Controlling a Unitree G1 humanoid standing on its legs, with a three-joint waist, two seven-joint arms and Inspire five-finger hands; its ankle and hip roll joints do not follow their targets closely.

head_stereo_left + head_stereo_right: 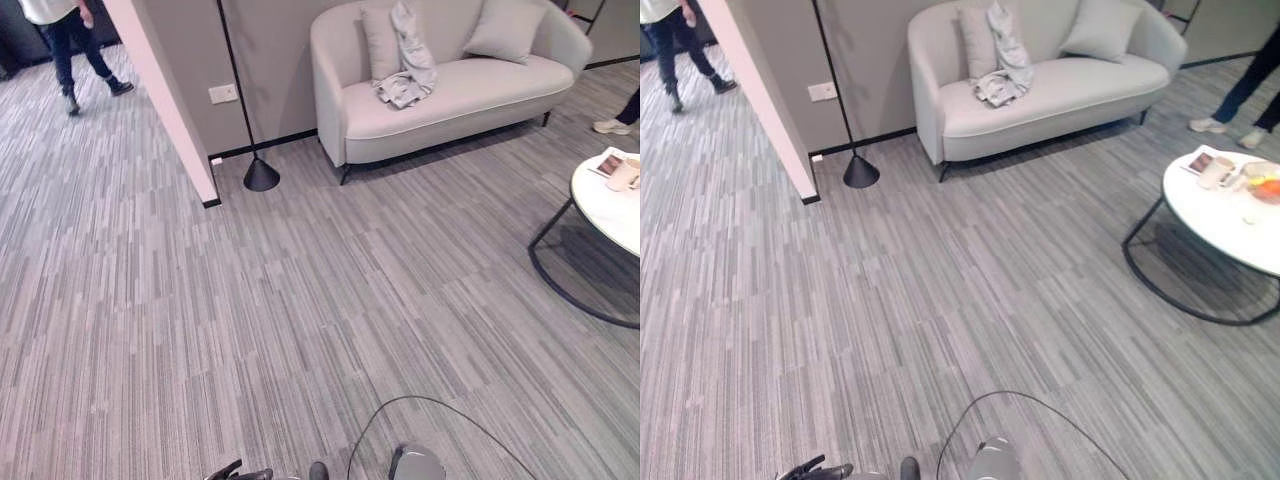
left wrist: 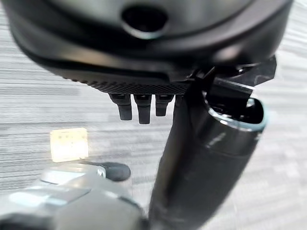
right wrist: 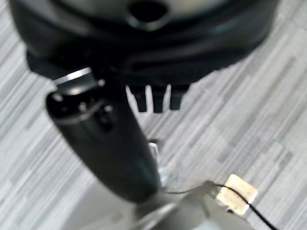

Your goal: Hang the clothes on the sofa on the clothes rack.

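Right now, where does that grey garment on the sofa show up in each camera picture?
Left eye view: garment, upper middle, draped over the sofa back and seat.
Right eye view: garment, upper middle, same spot.
Both wrist views: carpet past each hand.
Shared landmark: black cone base left of the sofa.

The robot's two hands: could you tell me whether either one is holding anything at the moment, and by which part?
Nothing is held. The left hand and right hand hang open over the carpet, while the clothes lie on the sofa.
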